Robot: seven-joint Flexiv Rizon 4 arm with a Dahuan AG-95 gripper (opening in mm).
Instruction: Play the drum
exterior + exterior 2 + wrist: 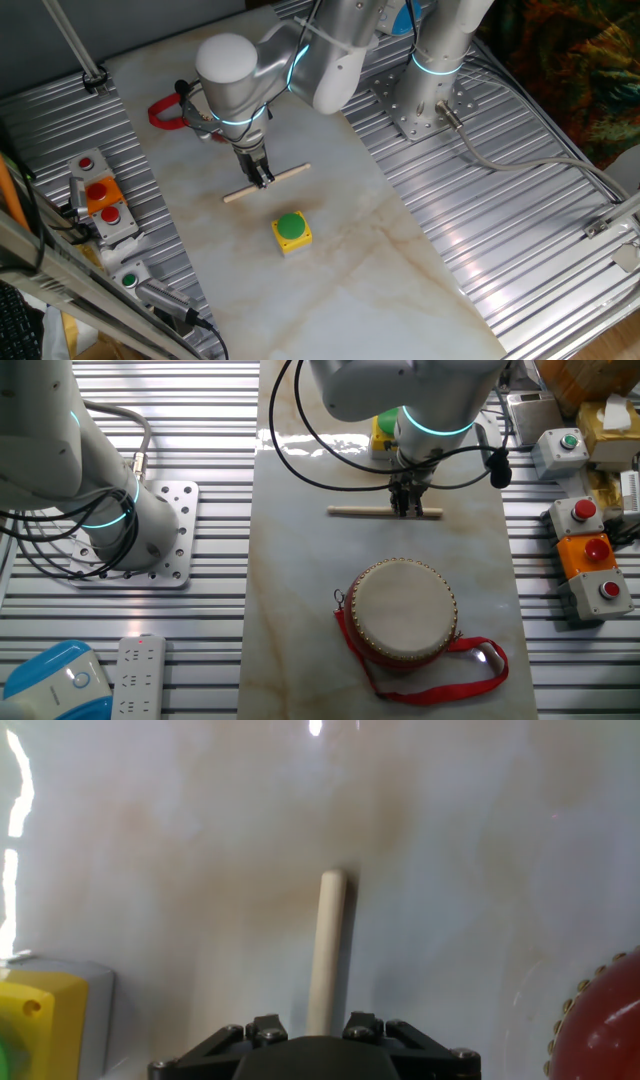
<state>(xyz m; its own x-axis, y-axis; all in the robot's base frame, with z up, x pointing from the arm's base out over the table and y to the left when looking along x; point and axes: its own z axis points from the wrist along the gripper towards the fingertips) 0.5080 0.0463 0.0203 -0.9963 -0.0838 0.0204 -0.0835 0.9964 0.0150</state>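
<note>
Nearest the lens in one fixed view sits a yellow box (pixel 291 233) with a green button, resting on the pale marble table (pixel 400 290). Just beyond it a wooden stick (pixel 266 184) lies flat, and the gripper (pixel 262 178) points straight down onto the stick's middle, its fingers on either side of it. Whether they actually pinch the wood cannot be told from this side. Far left, a red strap (pixel 162 114) peeks out from behind the arm; the drum body itself is hidden.

Seen from the other fixed view, the drum (pixel 403 610) stands close to the camera, cream skin facing up, red strap loop (pixel 470 665) trailing to its right. Farther back the stick (pixel 385 511) lies crosswise, well apart from the drum, with the gripper (pixel 407 508) straddling it right of its middle, fingertips down at the tabletop.

Looking along the fingers, the hand view shows the stick (pixel 327 950) running away from between the black fingers (pixel 262 1032), which sit close beside it. A yellow box corner (pixel 40 1020) shows at lower left, and the drum's red side (pixel 600 1025) at lower right.
</note>
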